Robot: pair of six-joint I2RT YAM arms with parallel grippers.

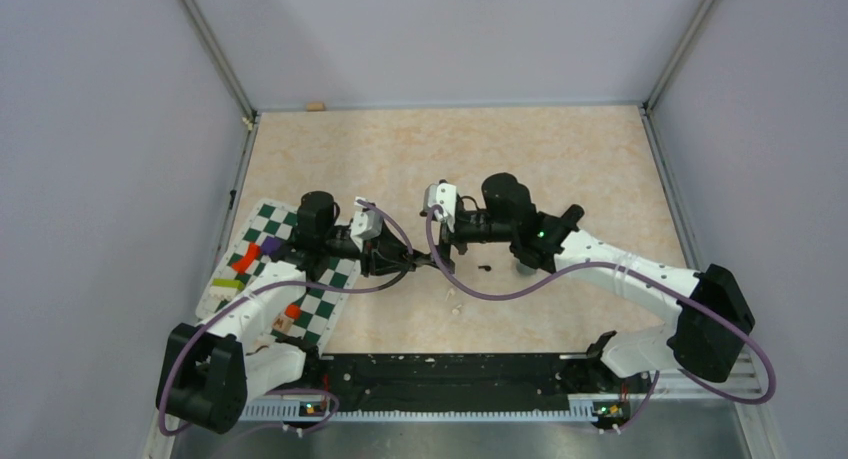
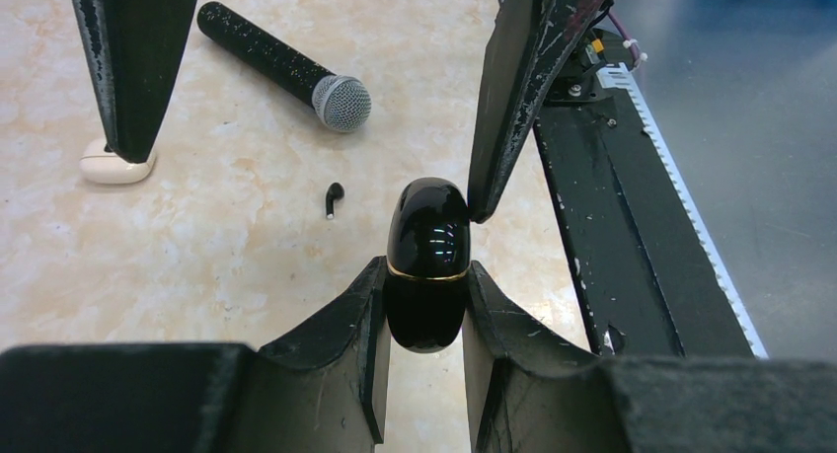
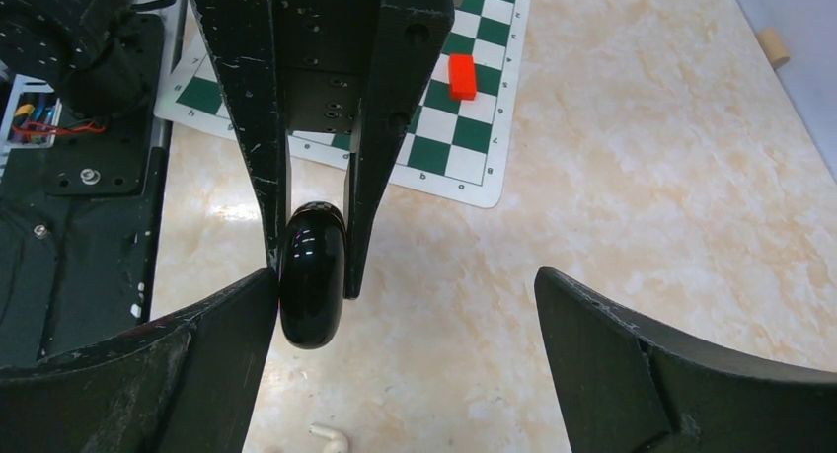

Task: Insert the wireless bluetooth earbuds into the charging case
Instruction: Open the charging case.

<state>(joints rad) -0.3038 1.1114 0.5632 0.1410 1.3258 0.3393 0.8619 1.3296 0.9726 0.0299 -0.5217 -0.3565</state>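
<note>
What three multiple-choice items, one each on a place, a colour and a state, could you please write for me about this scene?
1. Where does the loose black earbud lie?
A) on the bare table near the microphone
B) in a bowl
C) on a shelf

2. What colour is the thin band round the black case?
A) red
B) gold
C) blue

3. How is the right hand set?
A) shut on the case
B) shut on nothing
C) open wide

Answers:
1 A, it rests on the marbled top just below the microphone's head.
2 B, a gold line rings the case's middle.
3 C, its fingers stand far apart, while the left hand clamps the case.
</note>
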